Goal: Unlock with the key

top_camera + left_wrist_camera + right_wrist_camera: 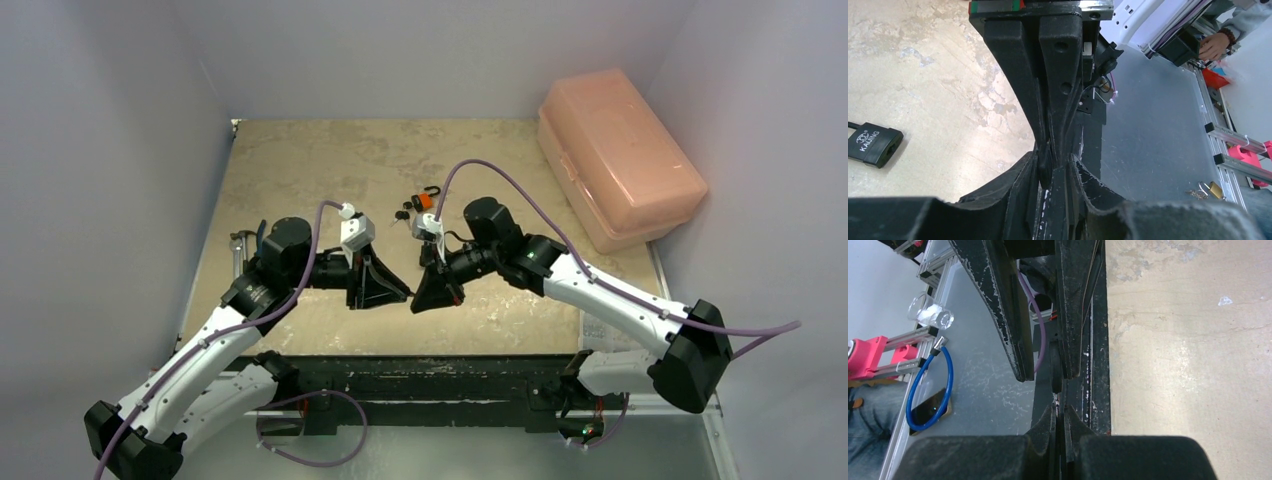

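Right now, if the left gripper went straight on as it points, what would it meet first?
The right gripper, almost at once: the left gripper points at its tips, seemingly nearly touching.

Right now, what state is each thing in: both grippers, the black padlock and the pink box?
left gripper: open, jaws apart.
right gripper: shut on a small dark object; what it is cannot be told.
black padlock: lying flat on the table; locked or not, cannot tell.
pink box: lid closed.
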Controlling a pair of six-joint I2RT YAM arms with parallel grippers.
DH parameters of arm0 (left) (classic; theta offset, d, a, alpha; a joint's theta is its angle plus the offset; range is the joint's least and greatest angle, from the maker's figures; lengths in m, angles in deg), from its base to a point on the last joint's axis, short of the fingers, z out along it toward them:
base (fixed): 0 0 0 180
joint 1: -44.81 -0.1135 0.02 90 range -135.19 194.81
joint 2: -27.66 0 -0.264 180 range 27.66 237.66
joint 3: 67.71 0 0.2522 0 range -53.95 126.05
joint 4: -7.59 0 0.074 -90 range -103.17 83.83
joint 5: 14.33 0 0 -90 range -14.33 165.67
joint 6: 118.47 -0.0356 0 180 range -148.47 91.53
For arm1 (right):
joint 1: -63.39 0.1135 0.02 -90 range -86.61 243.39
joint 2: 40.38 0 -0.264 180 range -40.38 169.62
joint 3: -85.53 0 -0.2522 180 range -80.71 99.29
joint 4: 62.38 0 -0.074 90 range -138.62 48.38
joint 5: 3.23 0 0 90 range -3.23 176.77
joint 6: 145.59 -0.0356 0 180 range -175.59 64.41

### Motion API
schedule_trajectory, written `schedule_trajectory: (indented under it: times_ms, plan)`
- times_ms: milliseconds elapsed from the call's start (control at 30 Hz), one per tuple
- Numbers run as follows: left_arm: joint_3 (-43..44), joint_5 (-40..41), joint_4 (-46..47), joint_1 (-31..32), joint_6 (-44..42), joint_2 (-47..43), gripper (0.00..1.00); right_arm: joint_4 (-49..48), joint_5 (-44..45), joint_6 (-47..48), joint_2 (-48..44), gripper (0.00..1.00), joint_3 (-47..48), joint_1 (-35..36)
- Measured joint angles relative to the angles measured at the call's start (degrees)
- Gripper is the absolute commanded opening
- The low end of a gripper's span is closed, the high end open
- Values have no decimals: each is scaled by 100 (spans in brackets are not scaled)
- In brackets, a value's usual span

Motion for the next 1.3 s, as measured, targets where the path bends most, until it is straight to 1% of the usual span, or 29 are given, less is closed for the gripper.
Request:
schedule_trajectory:
  times_ms: [100,167,333,567,667,800,1033,1067,1133,1200,1267,1300]
  plan:
    - [-4,-2,46,0,17,7,24,61,-33,24,50,0,70,-4]
    - [-4,-2,83,0,20,24,21,83,-63,57,109,0,125,-2]
    - [-13,-2,107,0,57,59,18,120,-138,105,181,0,157,-4]
    - [-66,-39,212,0,142,114,18,127,-136,133,181,0,160,-9]
    - [-105,-55,236,0,164,114,14,127,-138,149,181,0,160,-13]
    - [-105,-57,260,-2,181,133,1,127,-136,153,181,0,160,-31]
    - [-105,-44,273,-2,262,140,0,129,-133,151,181,0,160,-42]
    - [-105,-39,275,-2,264,140,0,129,-129,149,181,9,160,-44]
    - [-105,2,271,0,260,140,0,127,-105,127,179,30,160,-68]
    - [-105,74,238,0,247,122,0,111,35,66,168,44,160,-120]
    - [-105,192,188,0,208,76,0,63,306,-116,118,53,149,-223]
    - [-105,304,168,0,168,39,0,-11,494,-229,55,61,122,-291]
